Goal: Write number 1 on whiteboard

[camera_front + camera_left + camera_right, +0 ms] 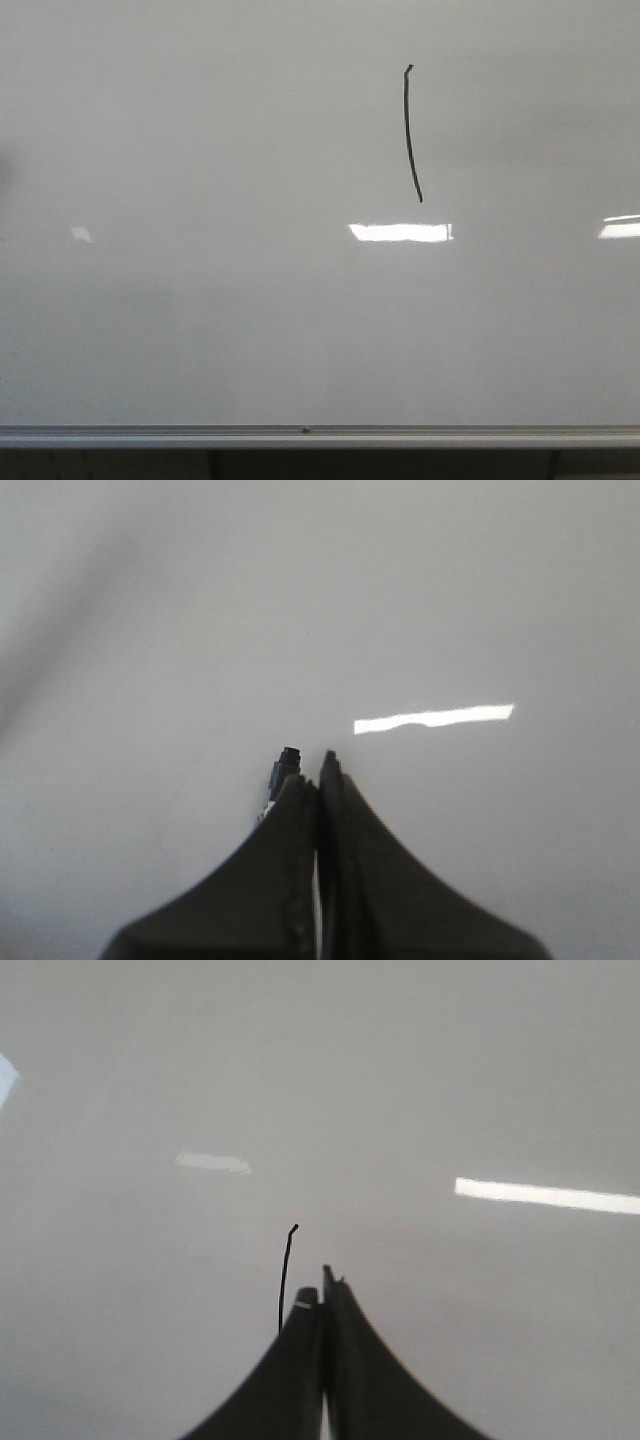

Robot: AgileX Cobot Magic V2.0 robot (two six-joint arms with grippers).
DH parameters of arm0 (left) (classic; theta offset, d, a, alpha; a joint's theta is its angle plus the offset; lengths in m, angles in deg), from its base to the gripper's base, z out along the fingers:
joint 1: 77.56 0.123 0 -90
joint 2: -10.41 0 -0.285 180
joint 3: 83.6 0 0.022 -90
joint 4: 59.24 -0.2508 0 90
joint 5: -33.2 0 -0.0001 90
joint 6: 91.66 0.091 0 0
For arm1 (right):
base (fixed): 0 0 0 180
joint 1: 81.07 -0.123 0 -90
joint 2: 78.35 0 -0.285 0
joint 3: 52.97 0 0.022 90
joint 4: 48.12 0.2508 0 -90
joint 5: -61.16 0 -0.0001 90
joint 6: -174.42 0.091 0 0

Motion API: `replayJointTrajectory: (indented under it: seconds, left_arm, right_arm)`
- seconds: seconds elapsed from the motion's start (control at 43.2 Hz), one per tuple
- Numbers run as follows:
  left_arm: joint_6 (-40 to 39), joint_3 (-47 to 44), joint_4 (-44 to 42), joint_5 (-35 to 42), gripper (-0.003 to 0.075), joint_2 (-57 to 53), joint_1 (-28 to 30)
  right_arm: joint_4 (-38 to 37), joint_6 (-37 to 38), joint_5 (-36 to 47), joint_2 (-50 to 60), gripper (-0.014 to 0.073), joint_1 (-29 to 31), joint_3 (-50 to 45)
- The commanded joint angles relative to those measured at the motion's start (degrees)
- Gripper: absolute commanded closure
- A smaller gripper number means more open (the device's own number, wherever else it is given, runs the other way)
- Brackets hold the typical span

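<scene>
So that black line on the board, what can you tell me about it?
The number 1 is a single thin black marker stroke on the glossy pale whiteboard. It runs nearly upright, bowing slightly and drifting right toward its lower end, with a tiny hook at the top. It sits in the board's upper right part, just above a bright rectangular light reflection. Nothing touches it in the front view; the right wrist view shows it too.
</scene>
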Motion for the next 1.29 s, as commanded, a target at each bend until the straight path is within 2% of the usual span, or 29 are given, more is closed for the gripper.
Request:
replayJointTrajectory:
  seconds: [0.0, 0.185, 0.37, 0.416, 1.272]
  left_arm:
    - [-1.25, -1.87, 1.60, 6.02, 0.0741, -2.85, 0.64]
    - [-1.25, -6.02, 3.05, 6.57, 0.0741, -2.88, 1.35]
    - [-1.25, -11.51, 3.09, 12.59, 0.0741, -2.88, 1.35]
    - [-1.25, -11.39, 3.09, 10.80, 0.0741, -2.88, 1.35]
    - [-1.25, -11.39, 3.09, 10.80, 0.0741, -2.88, 1.35]
  right_arm:
    - [0.79, 0.03, 3.50, 0.03, 0.0701, 0.35, 1.57]
    - [0.79, 0.03, 3.43, 0.03, 0.0701, 0.35, 1.57]
    - [0.79, 0.03, 3.30, 0.03, 0.0701, 0.35, 1.57]
    - [0.79, 0.03, 3.30, 0.03, 0.0701, 0.35, 1.57]
    - [0.79, 0.03, 3.30, 0.03, 0.0701, 0.35, 1.57]
